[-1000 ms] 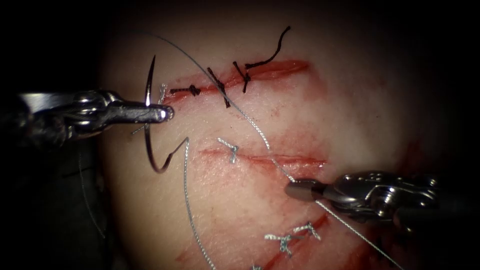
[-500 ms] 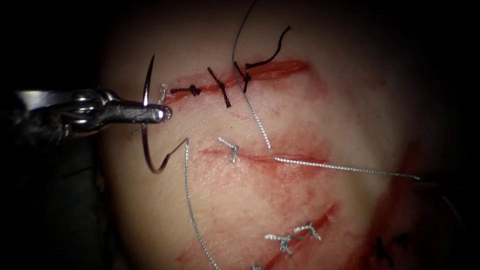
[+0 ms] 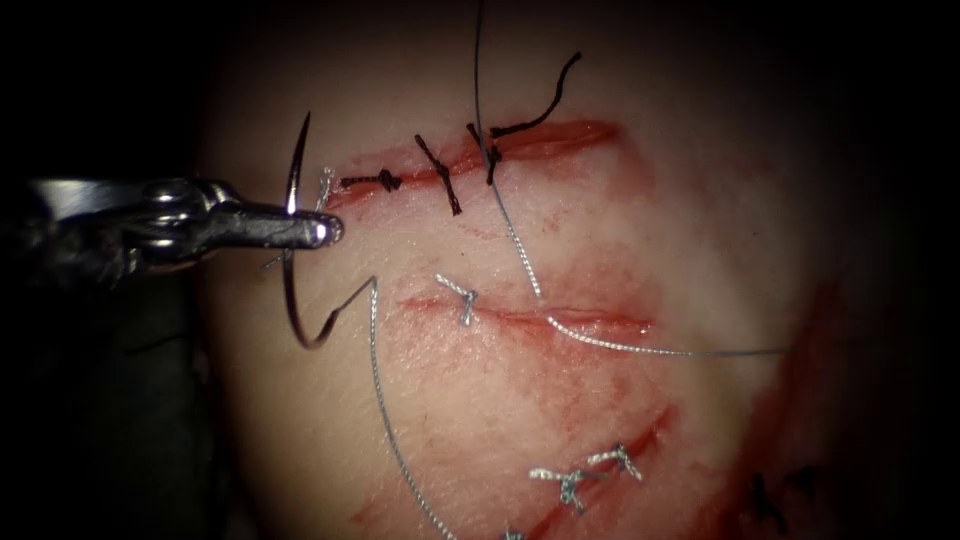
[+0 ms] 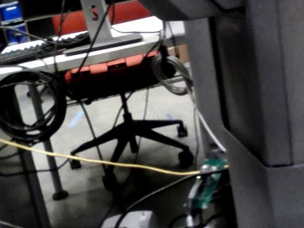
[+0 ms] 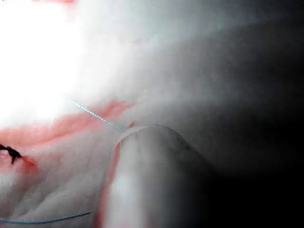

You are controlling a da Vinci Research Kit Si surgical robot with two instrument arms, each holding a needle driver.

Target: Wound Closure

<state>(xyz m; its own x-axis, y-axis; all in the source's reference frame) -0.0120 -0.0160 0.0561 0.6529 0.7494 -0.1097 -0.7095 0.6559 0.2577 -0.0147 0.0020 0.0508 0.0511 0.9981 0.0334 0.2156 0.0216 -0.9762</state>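
Left tool [image 3: 325, 230] clenched on the needle [image 3: 291, 262] mid-curve, clear of the tissue [image 3: 600, 240], left of the cut [image 3: 530, 318]. Thread [image 3: 520, 262] crossing the cut beyond the tips. Risk: slack thread snagging older stitches [image 3: 445, 175]. Right tool's state: cannot tell.

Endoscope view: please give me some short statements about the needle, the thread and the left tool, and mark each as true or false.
1. The left arm's tool holds the curved needle near the middle of its curve. True.
2. The needle is in the tissue. False: it is held clear, left of the middle cut.
3. Silver thread runs from the middle cut toward the right. True.
4. The top cut has silver stitches. False: the black stitches cross it.
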